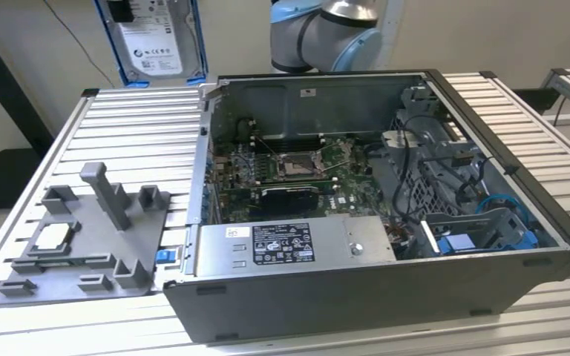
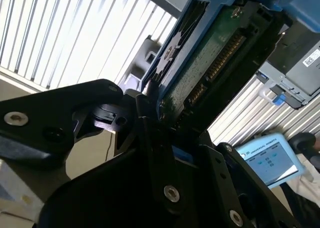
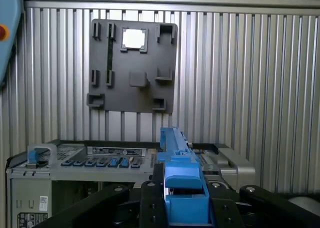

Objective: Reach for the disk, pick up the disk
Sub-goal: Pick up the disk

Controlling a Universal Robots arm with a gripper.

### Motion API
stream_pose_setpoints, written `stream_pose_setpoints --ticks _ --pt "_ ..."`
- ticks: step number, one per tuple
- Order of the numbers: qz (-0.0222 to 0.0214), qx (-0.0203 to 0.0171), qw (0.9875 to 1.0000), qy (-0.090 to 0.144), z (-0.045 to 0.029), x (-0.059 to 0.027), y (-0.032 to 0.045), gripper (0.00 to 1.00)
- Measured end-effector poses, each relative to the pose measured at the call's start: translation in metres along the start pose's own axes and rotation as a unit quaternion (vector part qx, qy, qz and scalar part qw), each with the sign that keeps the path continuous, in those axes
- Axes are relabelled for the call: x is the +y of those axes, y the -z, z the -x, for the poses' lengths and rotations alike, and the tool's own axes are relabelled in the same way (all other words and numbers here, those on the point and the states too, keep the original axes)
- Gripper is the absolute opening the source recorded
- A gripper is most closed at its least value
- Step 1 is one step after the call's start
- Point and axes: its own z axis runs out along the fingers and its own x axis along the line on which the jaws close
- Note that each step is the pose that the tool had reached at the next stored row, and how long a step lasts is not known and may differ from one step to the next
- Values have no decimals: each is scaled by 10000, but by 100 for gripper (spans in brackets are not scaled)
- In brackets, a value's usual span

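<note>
At the exterior view's left, a flat grey plastic fixture plate (image 1: pixel 87 245) with upright pegs lies on the ribbed aluminium table (image 1: pixel 136 126). A small square silver chip (image 1: pixel 53 236) sits in one of its pockets. Further back and a little to the right is the disk (image 1: pixel 154 41), a flat silver-grey metal hard drive with a white label and a bright blue plastic frame. It is held upright, raised by the table's far edge, just beside the far corner of the case. The large open dark grey metal computer case (image 1: pixel 364 297) fills the middle and right of the table. Inside it are a green motherboard (image 1: pixel 295 163) and a grey power-supply box (image 1: pixel 285 245) with a black-and-white label. Behind the case rises the light blue and silver robot arm (image 1: pixel 329 30).

In the second wrist view, the black gripper (image 2: pixel 160 112) is clamped on one end of the disk (image 2: pixel 215 47), whose green circuit-board side faces the camera.

In the first wrist view, the gripper (image 3: pixel 184 190) pinches the disk (image 3: pixel 176 153) on both sides of its blue frame. The fixture plate (image 3: pixel 132 82) and chip (image 3: pixel 134 38) lie on the table beyond.
</note>
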Motion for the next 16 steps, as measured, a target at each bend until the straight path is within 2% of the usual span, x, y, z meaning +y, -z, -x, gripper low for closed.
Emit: stream_pose_setpoints --ticks 16 --pt "1 0 10000 0 0 -522 8 0"
